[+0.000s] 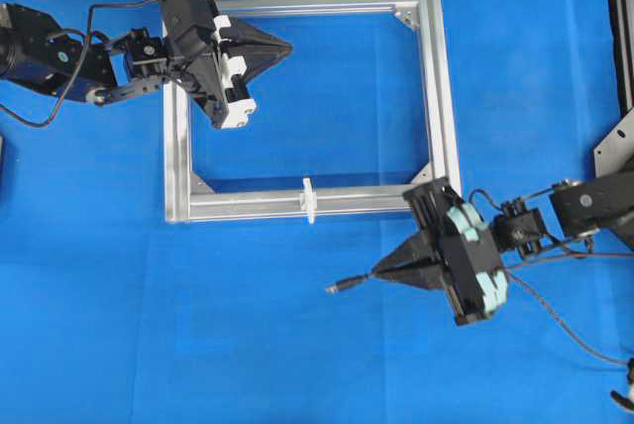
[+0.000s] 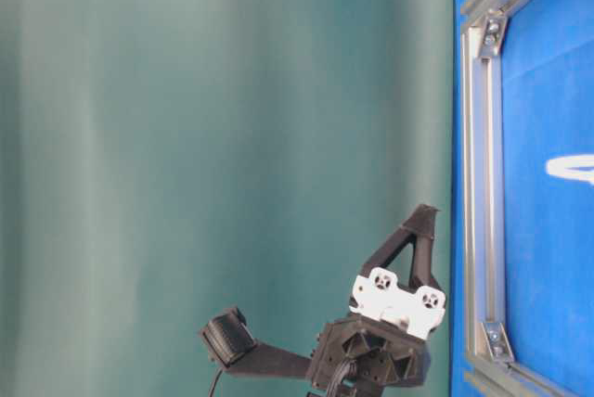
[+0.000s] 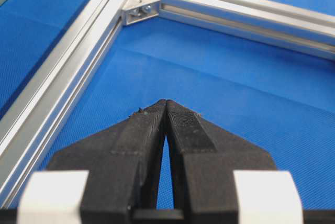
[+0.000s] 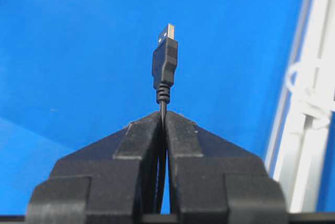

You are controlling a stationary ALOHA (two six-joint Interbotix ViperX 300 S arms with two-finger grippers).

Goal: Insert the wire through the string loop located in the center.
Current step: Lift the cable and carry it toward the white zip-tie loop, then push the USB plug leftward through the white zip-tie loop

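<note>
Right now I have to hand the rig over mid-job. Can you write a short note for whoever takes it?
Right gripper: shut on the wire, just behind the plug, which sticks out past the fingertips. It sits outside the frame, below the bottom bar, plug pointing left in the overhead view.
Left gripper: shut, empty, over the frame's upper left area.
String loop: standing at the middle of the bottom bar, up and left of the plug.
Done: wire picked up.
Left: line the plug up with the loop and pass it through.
</note>
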